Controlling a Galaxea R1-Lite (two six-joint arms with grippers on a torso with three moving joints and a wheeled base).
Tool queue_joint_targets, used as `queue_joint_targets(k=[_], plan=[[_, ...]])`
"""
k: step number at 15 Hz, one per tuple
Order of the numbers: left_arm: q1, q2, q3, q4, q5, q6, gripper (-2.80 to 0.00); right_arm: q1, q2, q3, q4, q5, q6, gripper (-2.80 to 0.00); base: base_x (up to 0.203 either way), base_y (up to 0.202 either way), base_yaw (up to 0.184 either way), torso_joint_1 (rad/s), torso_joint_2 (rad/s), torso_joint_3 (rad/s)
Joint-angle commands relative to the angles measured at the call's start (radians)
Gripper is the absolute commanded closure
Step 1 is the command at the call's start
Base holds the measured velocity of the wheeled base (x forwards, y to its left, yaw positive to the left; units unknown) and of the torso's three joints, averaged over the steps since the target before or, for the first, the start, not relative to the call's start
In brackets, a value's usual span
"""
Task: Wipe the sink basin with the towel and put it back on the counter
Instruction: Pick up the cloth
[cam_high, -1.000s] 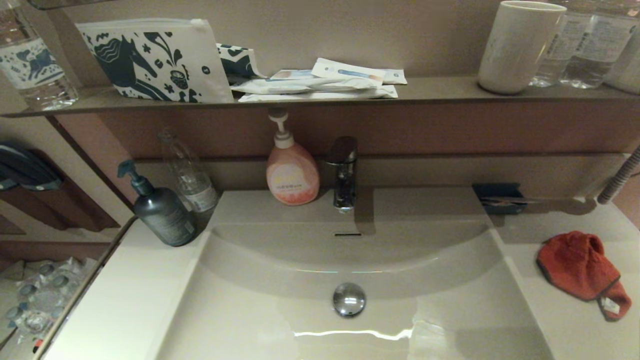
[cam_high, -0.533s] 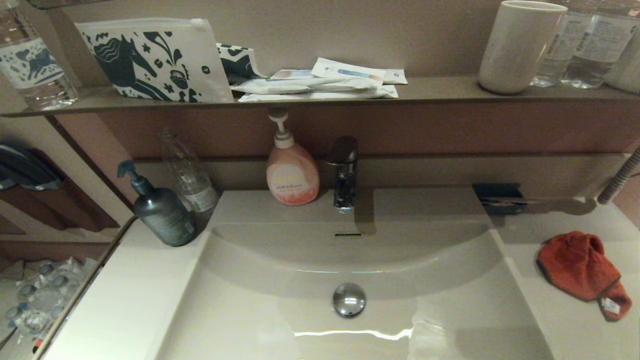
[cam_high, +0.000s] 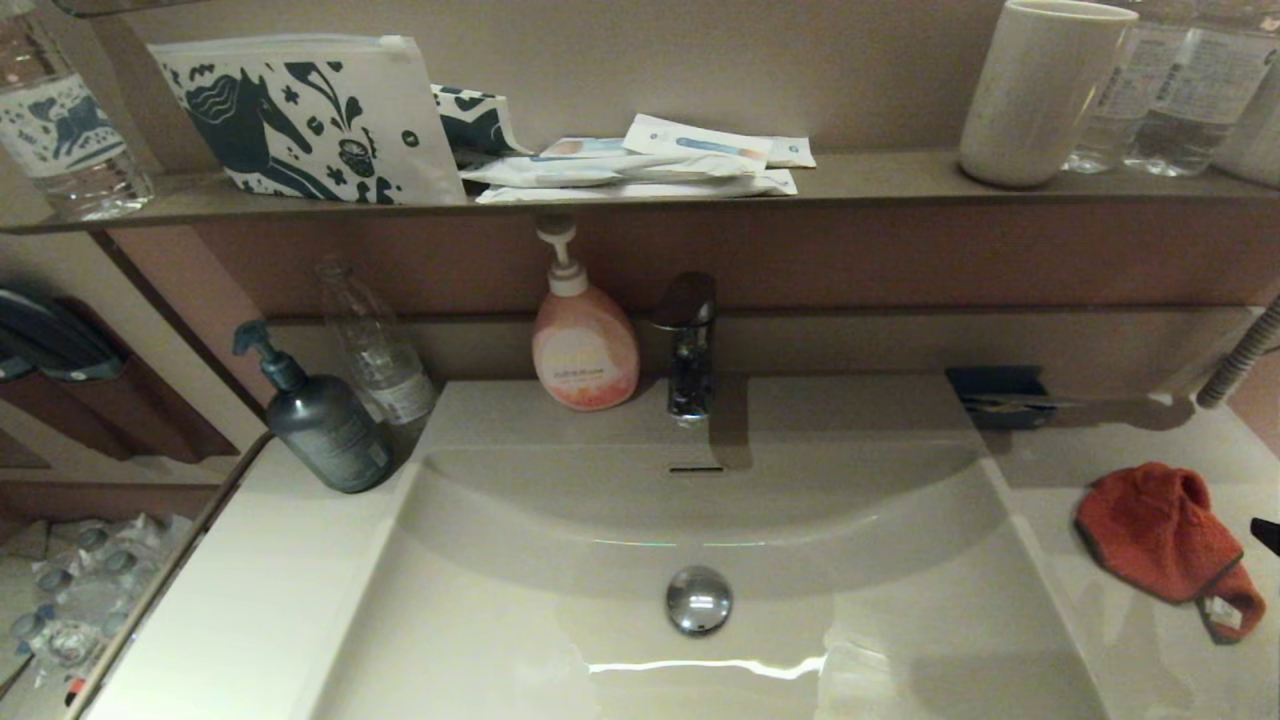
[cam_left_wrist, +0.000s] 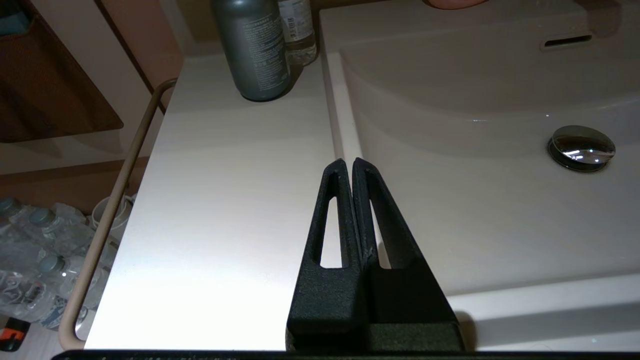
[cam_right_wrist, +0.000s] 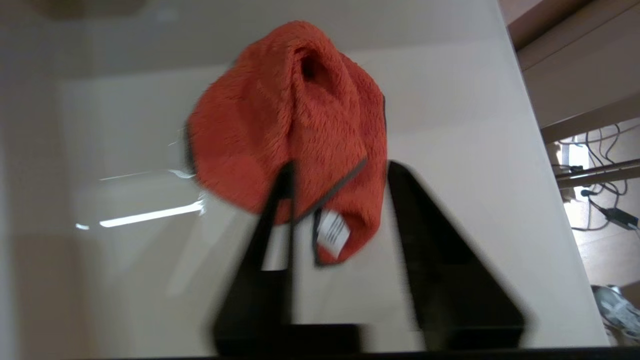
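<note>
Towel (cam_high: 1150, 530) lies bunched on the table (cam_high: 1150, 660) right of the sink basin (cam_high: 900, 620), right gripper (cam_right_wrist: 337, 167) jaws wide above it, left gripper (cam_left_wrist: 348, 162) jaws closed; soft, light, likely best pinched at its raised fold.

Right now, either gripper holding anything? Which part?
Nothing held. Right gripper is open above the towel on the counter; left gripper is shut, empty.

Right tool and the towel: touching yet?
Cannot tell. In the right wrist view the open right tool straddles the towel's tagged end, but blur hides any gap. The head view shows only a tip beside it.
</note>
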Motion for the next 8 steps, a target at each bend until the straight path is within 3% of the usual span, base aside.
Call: queue_joint_targets(k=[1, 8], plan=[[0.0, 0.001, 0.0, -0.001, -0.001, 0.001, 0.0, -0.008, 0.099, -0.035, -0.006, 0.001, -0.008, -2.8, 0.0, 0.0, 0.0, 0.0, 0.0, 0.0], [0.0, 0.001, 0.0, -0.001, -0.001, 0.001, 0.0, -0.01, 0.32, -0.124, -0.01, 0.089, -0.058, -2.8, 0.0, 0.0, 0.0, 0.0, 0.0, 0.0]])
